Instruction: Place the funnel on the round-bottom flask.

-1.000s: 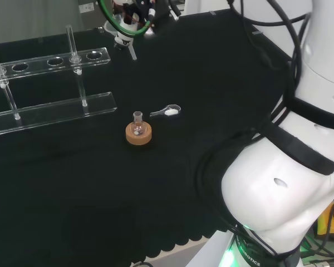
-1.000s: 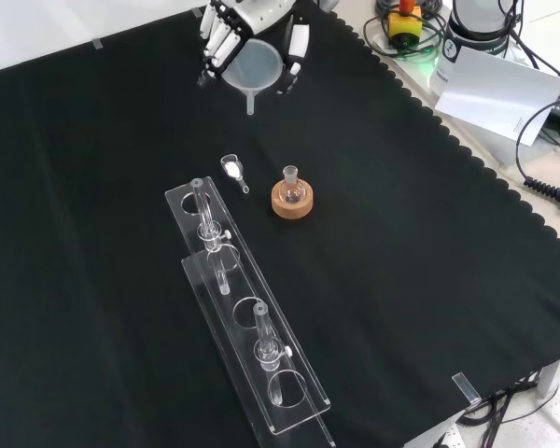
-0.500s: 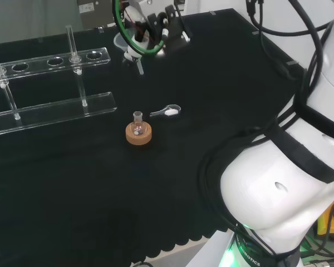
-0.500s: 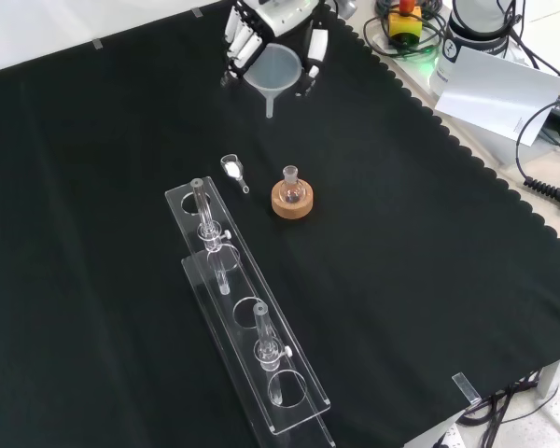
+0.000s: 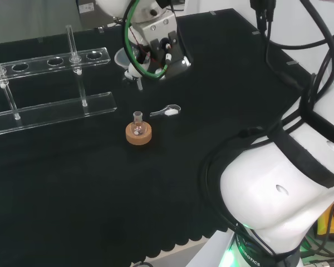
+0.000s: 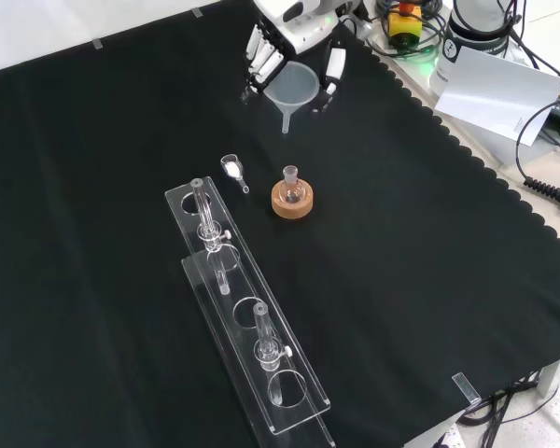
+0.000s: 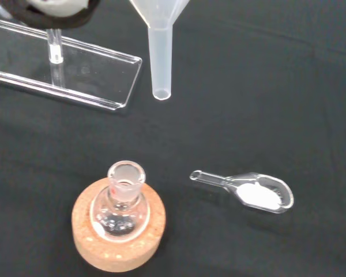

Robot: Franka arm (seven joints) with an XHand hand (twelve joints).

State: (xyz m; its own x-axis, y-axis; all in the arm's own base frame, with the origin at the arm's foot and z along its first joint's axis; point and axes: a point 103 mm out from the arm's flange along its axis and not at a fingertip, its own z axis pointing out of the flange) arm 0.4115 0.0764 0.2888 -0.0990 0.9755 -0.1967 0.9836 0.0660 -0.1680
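Note:
My hand point(image 6: 294, 37) hangs above the cloth with its fingers point(image 6: 261, 58) curled round a translucent white funnel point(image 6: 291, 89), spout down. The funnel point(image 5: 125, 60) point(image 7: 159, 46) is in the air, apart from the flask. A small clear round-bottom flask point(image 6: 290, 185) point(image 5: 137, 125) point(image 7: 123, 203) stands upright on a cork ring point(image 6: 291, 202) point(image 7: 118, 231) in the middle of the cloth, its neck open. In the front view the funnel's spout tip is above and slightly left of the flask's neck.
A clear scoop with white powder point(image 6: 232, 169) point(image 7: 255, 193) point(image 5: 168, 111) lies beside the flask. A long clear rack point(image 6: 245, 317) point(image 5: 50, 83) with upright glass tubes stands near it. The arm's white links point(image 5: 289, 183) rise at the head view's right.
The hand has carried the funnel closer to the flask: rightward and downward in both the head and front views.

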